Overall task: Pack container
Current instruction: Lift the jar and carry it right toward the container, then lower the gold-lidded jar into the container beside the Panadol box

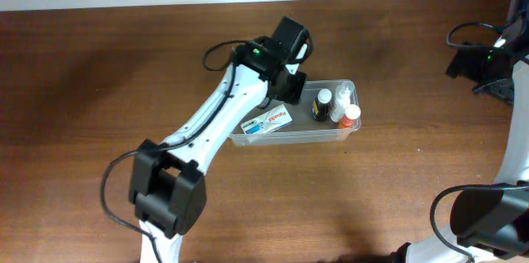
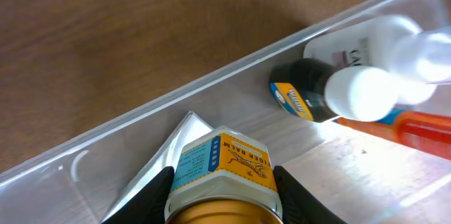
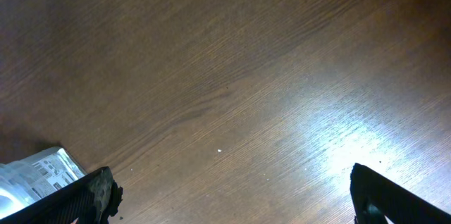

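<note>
The container (image 1: pixel 294 136) is a clear rectangular tub at the table's middle; its rim also shows in the left wrist view (image 2: pixel 176 96). Inside it lie a small white and blue box (image 1: pixel 266 121), a dark bottle with a white cap (image 2: pixel 310 96), a white bottle (image 2: pixel 394 41) and a red-orange bottle (image 2: pixel 416 129). My left gripper (image 2: pixel 222 185) is shut on a small jar with an orange and blue label and a gold lid (image 2: pixel 224 159), held over the tub's left half. My right gripper (image 3: pixel 232 196) is open and empty over bare table.
The left arm (image 1: pixel 215 122) reaches diagonally from the front left to the tub's back edge. The right arm (image 1: pixel 496 56) sits at the far right edge with cables. A silvery printed packet (image 3: pixel 35 171) shows at the lower left of the right wrist view.
</note>
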Controlling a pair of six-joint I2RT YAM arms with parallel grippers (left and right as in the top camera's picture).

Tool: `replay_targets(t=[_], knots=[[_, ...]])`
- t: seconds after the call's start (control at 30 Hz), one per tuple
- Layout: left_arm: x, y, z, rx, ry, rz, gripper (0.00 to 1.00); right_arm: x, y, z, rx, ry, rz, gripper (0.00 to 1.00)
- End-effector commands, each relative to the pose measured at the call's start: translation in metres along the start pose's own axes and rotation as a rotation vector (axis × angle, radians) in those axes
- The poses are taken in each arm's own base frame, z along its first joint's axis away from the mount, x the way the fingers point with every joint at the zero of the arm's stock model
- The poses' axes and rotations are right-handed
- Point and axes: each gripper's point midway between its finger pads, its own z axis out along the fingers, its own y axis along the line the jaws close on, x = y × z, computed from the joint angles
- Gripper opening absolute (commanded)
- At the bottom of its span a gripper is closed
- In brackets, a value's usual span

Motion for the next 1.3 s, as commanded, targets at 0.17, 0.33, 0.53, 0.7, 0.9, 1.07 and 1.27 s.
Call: replay_targets(t=[0.17,0.33,0.53,0.7,0.9,1.07,1.27], knots=[[0.009,-0.029,0.022,0.025,0.037,0.069,0.24,0.001,-0.003,0.001,0.011,0.002,0.014,0.98],[0.013,-0.037,0.030,0.027,0.047,0.086,0.24,0.001,-0.003,0.001,0.011,0.002,0.014,0.98],[0.022,-0.034,0.052,0.016,0.092,0.085,0.24,0.001,-0.003,0.001,0.011,0.002,0.014,0.98],[0.027,-0.032,0.061,0.010,0.114,0.084,0.24,0.001,-0.003,0.001,0.011,0.002,0.014,0.98],[0.036,-0.030,0.072,0.002,0.150,0.082,0.24,0.001,-0.003,0.001,0.011,0.002,0.014,0.98],[0.045,-0.027,0.079,-0.009,0.188,0.080,0.24,0.001,-0.003,0.001,0.011,0.002,0.014,0.98],[0.045,-0.027,0.079,-0.009,0.189,0.080,0.25,0.001,-0.003,0.001,0.011,0.002,0.014,0.98]])
